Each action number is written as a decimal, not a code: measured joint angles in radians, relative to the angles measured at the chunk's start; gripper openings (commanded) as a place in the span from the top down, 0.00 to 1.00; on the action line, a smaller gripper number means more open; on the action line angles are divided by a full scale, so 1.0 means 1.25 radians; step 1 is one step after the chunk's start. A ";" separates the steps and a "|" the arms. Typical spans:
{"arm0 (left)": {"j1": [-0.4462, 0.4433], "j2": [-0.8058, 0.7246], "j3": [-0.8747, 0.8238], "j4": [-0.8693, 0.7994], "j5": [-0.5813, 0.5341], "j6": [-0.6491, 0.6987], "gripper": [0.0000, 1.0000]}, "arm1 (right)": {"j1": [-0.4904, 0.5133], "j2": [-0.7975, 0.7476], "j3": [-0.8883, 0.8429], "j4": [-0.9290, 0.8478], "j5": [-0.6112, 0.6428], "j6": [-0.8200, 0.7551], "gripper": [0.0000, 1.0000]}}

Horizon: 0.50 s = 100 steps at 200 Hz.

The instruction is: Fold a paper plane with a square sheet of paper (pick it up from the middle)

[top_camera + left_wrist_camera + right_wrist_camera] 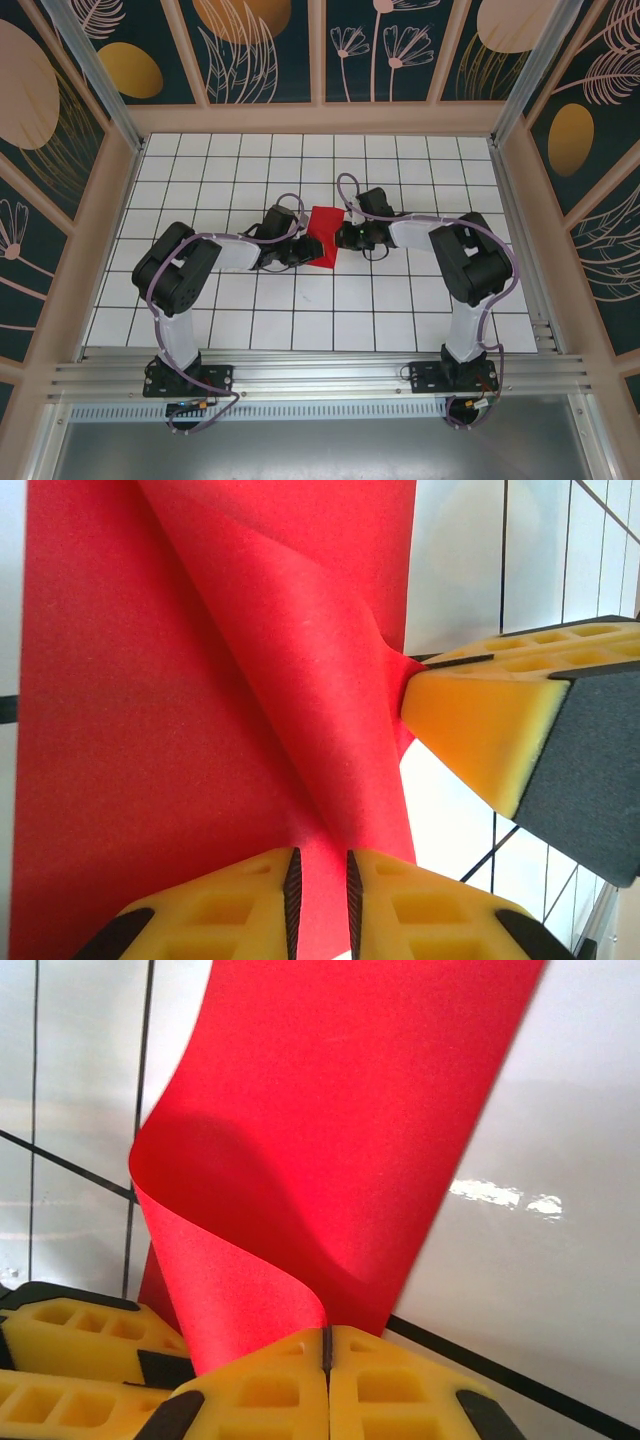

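My left arm (pixel 190 265) reaches in from the left of the square sheet of paper (pixel 322 238). My left jaws are closing on the sheet. Their yellow pads (pixel 420 910) sit close together, and a thin strip of red shows in the slit between them. Flat paper is hard to pick up, so I think I will pinch a little hump in it to get a hold.

The sheet is bright red. It sits between my two arms, over the white tiled desk (pixel 400 310). It does not lie flat. One part bends up and curls over, and a soft ridge runs down to my left jaws. I think the ridge is there because my right jaws pinch the paper and bend it up.

My right arm (pixel 465 260) comes in from the right of the sheet. My right jaws are shut tight on the sheet's edge. Their pads (pixel 400 1390) touch each other, and the red paper comes up out of the line where they meet. Once my left jaws close too, holding both sides should stop the sheet from sliding away.

I see no sharp crease, so I think the folding is only near its start. The paper is thin. If I pull too hard it could tear or wrinkle.
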 measured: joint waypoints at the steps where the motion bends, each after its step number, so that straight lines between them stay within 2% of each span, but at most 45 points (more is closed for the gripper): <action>1: 0.000 0.000 0.000 0.000 0.000 0.000 0.79 | 0.000 0.000 0.000 0.000 0.000 0.000 0.94; 100: 0.000 0.000 0.004 -0.019 -0.002 0.018 0.82 | 0.000 0.007 0.015 -0.005 0.009 -0.003 0.93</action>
